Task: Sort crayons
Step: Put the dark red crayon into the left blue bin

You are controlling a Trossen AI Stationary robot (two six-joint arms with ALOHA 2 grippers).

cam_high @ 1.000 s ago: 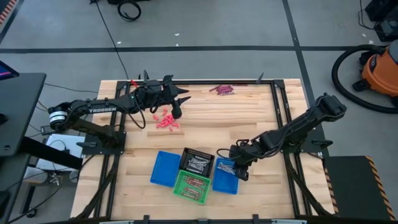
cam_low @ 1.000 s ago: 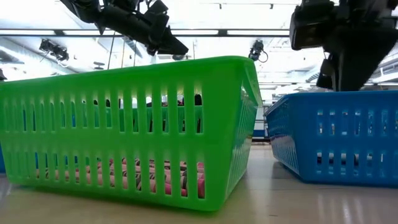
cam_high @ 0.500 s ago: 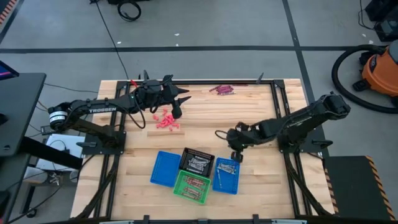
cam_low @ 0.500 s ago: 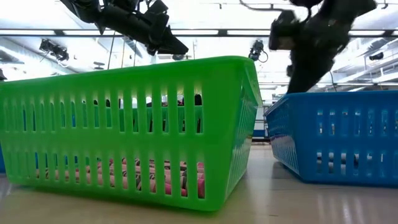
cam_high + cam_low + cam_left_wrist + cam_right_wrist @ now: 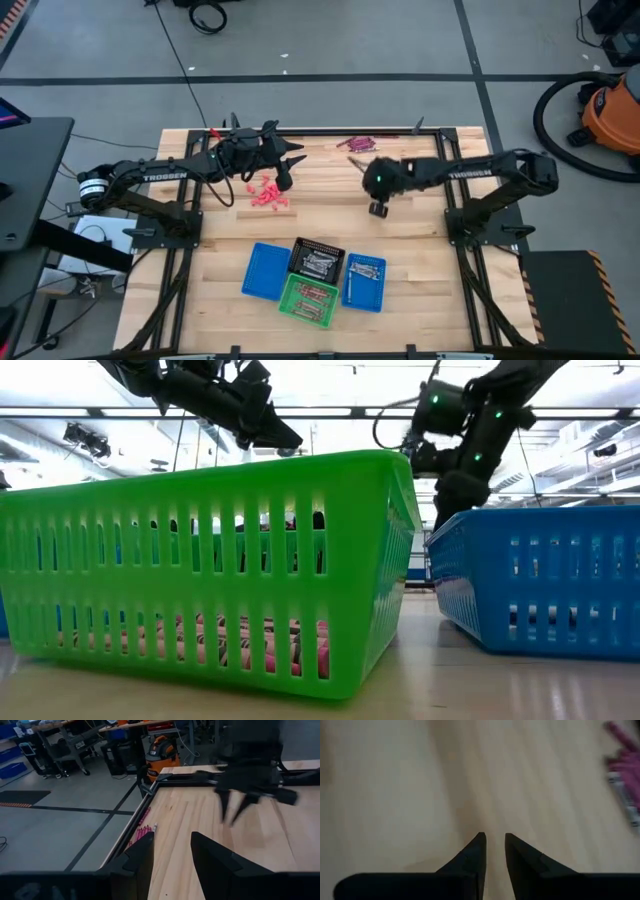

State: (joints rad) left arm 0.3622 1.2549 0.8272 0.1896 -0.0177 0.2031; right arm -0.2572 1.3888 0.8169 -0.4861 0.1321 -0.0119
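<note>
**A:** What did the high view show?

**B:** The left gripper (image 5: 288, 168) hung over the far-left part of the table (image 5: 400, 230), beside a loose heap of reddish crayons (image 5: 268, 194). The right gripper (image 5: 378, 190) was out over the middle, near a small maroon bunch of crayons (image 5: 358, 143) at the far edge. At the near edge stood four baskets touching one another — a blue basket (image 5: 265, 271), a black basket (image 5: 317, 260) with silvery sticks in it, a green basket (image 5: 308, 299) with reddish ones, and a second blue basket (image 5: 364, 282) holding a few grey ones.

**A:** And the low view?

**B:** The green basket filled most of it, pinkish sticks lying on its floor behind the slats, the second blue basket just to its side. Both arms hung above.

**A:** The left wrist view?

**B:** Its two dark fingers (image 5: 212, 857) stood apart with nothing between them. Beyond lay the maroon crayons by the table's rail, and the other arm farther off, blurred.

**A:** The right wrist view?

**B:** The fingertips (image 5: 476, 845) stood a narrow gap apart over bare wood, holding nothing — the maroon crayons lay off to one side.
</note>
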